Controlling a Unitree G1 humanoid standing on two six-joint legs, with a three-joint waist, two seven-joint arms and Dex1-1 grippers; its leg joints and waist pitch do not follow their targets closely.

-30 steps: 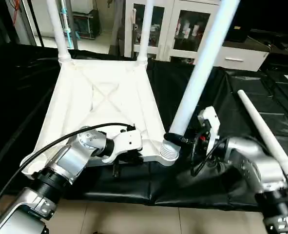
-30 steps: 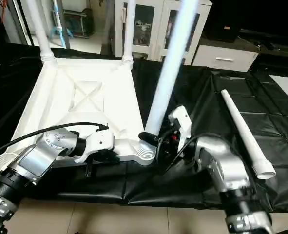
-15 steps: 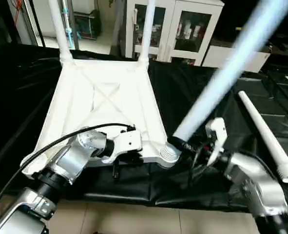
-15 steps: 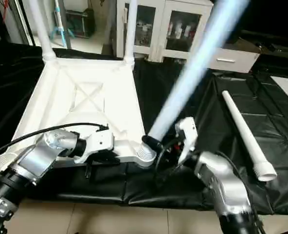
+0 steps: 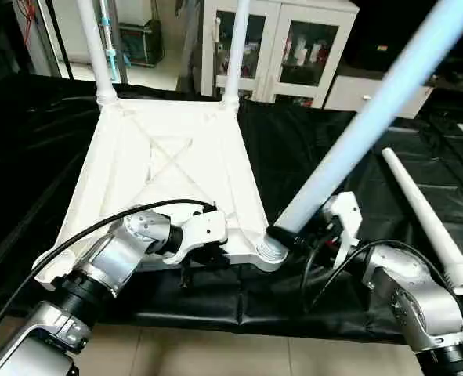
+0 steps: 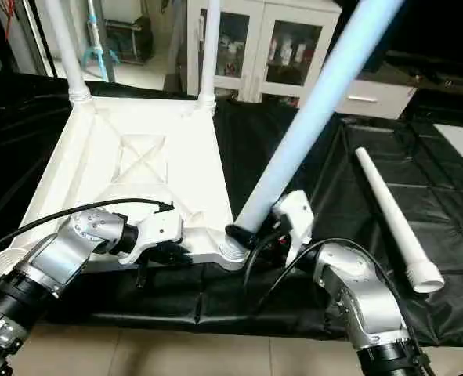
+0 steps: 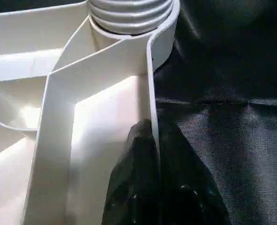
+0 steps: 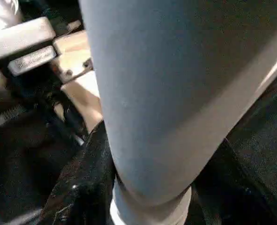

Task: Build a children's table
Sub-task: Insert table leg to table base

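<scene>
Clamping the tilted leg (image 5: pixel 356 129) just above its socket, the right gripper (image 5: pixel 287 235) holds low; the long smooth tube looks light yet levers easily. The left gripper (image 7: pixel 154 154) pinches the stiff table top's (image 5: pixel 168 157) thin rim.

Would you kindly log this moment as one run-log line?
left gripper: clamps tabletop rim | right gripper: holds third leg tilted at corner socket | fourth leg: lying loose

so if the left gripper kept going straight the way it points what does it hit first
Probably the ribbed corner socket of the tabletop. The left gripper is clamped on the top's edge wall, which runs straight ahead to that socket; depth is unclear.
</scene>
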